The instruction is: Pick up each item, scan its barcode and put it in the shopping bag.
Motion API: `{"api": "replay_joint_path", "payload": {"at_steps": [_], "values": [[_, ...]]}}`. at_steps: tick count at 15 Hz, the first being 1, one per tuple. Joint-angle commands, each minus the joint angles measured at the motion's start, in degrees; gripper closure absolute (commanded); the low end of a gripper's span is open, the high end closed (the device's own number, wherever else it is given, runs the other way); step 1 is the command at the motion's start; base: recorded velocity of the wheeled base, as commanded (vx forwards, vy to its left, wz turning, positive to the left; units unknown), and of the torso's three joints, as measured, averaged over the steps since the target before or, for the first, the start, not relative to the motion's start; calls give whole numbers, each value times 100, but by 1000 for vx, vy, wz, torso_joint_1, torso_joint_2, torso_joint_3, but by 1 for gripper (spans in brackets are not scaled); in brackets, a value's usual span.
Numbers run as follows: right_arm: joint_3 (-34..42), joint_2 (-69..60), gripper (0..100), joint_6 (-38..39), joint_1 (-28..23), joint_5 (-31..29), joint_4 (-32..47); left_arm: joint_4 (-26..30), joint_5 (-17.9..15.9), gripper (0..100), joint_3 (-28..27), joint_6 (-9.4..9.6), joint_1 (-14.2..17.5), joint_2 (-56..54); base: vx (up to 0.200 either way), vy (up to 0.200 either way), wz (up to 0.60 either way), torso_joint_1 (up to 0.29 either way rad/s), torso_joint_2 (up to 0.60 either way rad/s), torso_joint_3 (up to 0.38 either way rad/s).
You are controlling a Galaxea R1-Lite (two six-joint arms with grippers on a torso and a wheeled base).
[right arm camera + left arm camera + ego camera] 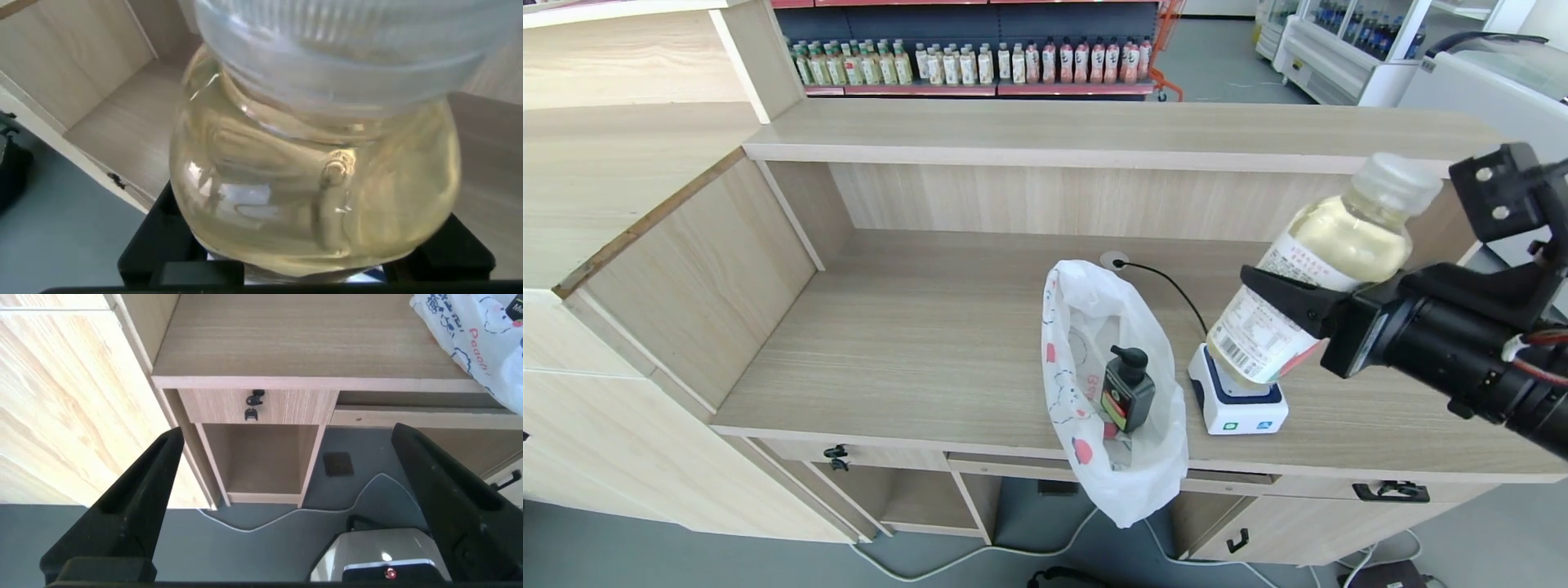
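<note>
My right gripper (1311,306) is shut on a clear bottle of pale yellow drink (1319,269), tilted, with its barcode label facing up and its base over the white scanner (1236,398) on the counter. Seen from the right wrist, the bottle (319,188) looms close, its cap nearest the camera. A white shopping bag (1107,384) lies open on the counter just left of the scanner, with a dark pump bottle (1128,390) inside. My left gripper (286,506) hangs open below the counter edge, over the floor, with nothing between its fingers.
A black cable (1168,290) runs from a hole in the counter to the scanner. The counter (915,343) has a raised back wall and a side panel on the left. Drawers with keys (256,404) sit under its front edge. Store shelves stand behind.
</note>
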Motion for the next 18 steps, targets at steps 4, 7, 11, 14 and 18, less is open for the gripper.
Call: {"api": "replay_joint_path", "payload": {"at_steps": [4, 7, 11, 14, 18], "values": [[1126, 348, 100, 82, 21, 252, -350, 0, -1, 0, 0, -9, -4, -1, 0, 0, 0, 0, 0, 0], [1302, 813, 100, 20, -93, 216, -1080, 0, -1, 0, 0, -9, -4, -1, 0, 0, 0, 0, 0, 0], [1530, 1095, 100, -41, -190, 216, -1378, 0, -1, 0, 0, -9, -4, -1, 0, 0, 0, 0, 0, 0], [1653, 1411, 100, -138, -216, 216, -1677, 0, -1, 0, 0, -9, -4, -1, 0, 0, 0, 0, 0, 0], [1732, 2281, 100, -569, -480, 208, -3004, 0, -1, 0, 0, -9, -4, -1, 0, 0, 0, 0, 0, 0]]}}
